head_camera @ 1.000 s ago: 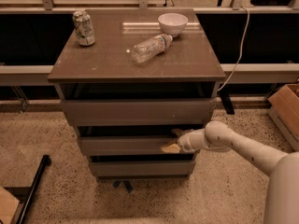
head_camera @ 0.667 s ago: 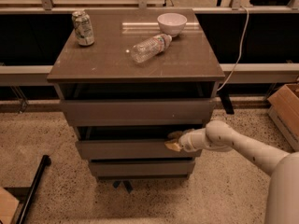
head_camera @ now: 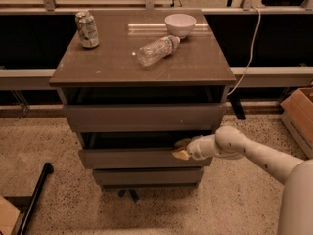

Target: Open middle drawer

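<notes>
The middle drawer (head_camera: 132, 158) is a grey-brown flat front in the cabinet, between the taller top drawer (head_camera: 142, 117) and the narrow bottom drawer (head_camera: 146, 176). It stands slightly pulled out, with a dark gap above its top edge. My gripper (head_camera: 181, 149) reaches in from the right on a white arm and sits at the right part of the drawer's top edge, one tan fingertip (head_camera: 184, 143) over the edge in the gap and the other (head_camera: 181, 154) on the front panel.
On the cabinet top (head_camera: 98, 65) stand a can (head_camera: 87, 29), a lying plastic bottle (head_camera: 156, 49) and a white bowl (head_camera: 180, 24). A cardboard box (head_camera: 299, 116) is at the right. A black bar (head_camera: 34, 199) lies on the floor at the left.
The gripper has stayed at about the same place along the drawer's top edge. The middle drawer looks a little further out than before.
</notes>
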Controlling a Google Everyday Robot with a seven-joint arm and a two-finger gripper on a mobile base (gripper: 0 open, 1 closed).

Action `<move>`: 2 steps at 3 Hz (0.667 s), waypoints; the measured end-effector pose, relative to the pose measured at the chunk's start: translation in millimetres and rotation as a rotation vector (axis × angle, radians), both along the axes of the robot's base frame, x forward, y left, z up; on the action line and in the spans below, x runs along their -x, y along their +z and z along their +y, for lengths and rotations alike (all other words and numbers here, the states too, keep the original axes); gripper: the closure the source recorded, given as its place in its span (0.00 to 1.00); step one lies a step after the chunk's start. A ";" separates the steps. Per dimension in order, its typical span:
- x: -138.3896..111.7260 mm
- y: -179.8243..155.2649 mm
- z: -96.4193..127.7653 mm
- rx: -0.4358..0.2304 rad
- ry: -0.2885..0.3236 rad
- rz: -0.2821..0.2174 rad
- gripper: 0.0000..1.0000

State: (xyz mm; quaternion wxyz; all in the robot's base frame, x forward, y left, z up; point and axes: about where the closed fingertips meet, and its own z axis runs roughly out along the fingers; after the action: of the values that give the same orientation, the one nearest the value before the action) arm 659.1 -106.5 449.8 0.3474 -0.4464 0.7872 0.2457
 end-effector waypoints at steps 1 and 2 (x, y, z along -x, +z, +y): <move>0.0 0.2 0.0 0.000 0.000 0.000 0.82; 6.0 -3.5 -0.1 0.002 0.004 0.022 0.57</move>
State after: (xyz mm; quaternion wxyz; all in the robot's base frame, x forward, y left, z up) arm 653.2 -106.7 446.3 0.3377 -0.4455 0.7904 0.2504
